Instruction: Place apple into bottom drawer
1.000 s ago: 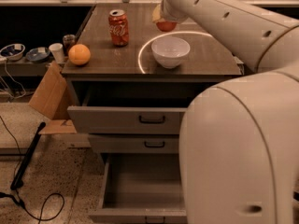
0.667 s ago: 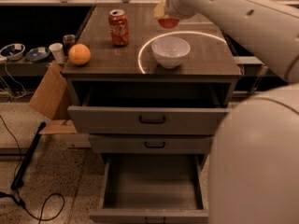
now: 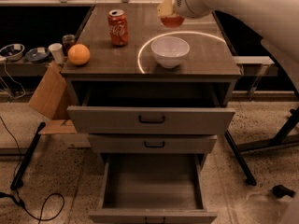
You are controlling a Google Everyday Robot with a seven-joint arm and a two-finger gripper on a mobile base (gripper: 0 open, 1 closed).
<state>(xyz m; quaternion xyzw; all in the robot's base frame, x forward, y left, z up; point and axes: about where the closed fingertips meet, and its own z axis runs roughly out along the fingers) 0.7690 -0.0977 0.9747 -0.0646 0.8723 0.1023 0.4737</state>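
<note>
- Camera view: the pale two-finger gripper [image 3: 169, 14] clasps the small round red-pink apple [image 3: 173, 21], just behind the white ceramic bowl [image 3: 170, 51].
- The wide grey bottom drawer [image 3: 153, 190] is pulled open, well below the bowl.
- The red soda can [image 3: 118, 28] stands left of the bowl, with the plain orange round fruit [image 3: 78, 54] farther left.

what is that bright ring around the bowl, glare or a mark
Camera view: likely glare, a thin bright arc on the dark cabinet top curving around the bowl. The arm is washed out white at top right; the gripper with the apple sits behind the bowl. The bottom drawer lies in shade.
</note>
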